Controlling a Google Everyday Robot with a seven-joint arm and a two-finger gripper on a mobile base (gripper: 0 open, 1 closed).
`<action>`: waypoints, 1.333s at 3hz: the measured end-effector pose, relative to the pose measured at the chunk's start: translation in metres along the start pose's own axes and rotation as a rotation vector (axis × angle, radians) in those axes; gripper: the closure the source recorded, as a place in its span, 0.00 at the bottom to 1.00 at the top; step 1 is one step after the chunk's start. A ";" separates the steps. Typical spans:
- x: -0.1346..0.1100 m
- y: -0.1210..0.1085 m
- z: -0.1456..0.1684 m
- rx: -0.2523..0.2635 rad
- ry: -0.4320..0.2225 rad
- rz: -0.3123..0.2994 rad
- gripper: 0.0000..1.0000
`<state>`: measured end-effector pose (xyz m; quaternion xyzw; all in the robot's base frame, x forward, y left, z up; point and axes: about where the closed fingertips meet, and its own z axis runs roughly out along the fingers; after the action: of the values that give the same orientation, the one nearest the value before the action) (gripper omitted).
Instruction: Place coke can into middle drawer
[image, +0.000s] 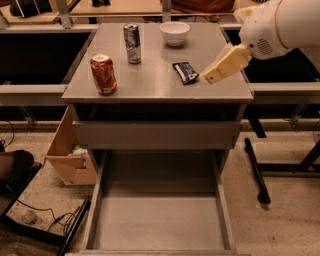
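The coke can (103, 74), red-orange with a silver top, stands upright at the front left of the grey cabinet top (150, 87). The middle drawer (160, 222) is pulled out below, and its flat grey floor shows with nothing on it. My gripper (220, 67) hangs over the right side of the cabinet top, just right of a blue snack packet (185, 72). It is far right of the coke can and holds nothing that I can see.
A slim silver-and-blue can (132, 43) and a white bowl (175, 33) stand at the back of the top. A plain grey drawer front (155, 134) is shut above the open drawer. A cardboard box (70, 152) sits on the floor at left, and a black stand leg (256, 170) at right.
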<state>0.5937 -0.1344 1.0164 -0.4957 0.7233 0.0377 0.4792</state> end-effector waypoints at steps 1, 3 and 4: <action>-0.004 -0.006 -0.001 0.024 -0.011 -0.003 0.00; -0.012 0.007 0.047 0.011 -0.103 0.019 0.00; -0.025 0.008 0.085 0.016 -0.168 0.020 0.00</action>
<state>0.6443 -0.0684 0.9851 -0.4798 0.6858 0.0783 0.5416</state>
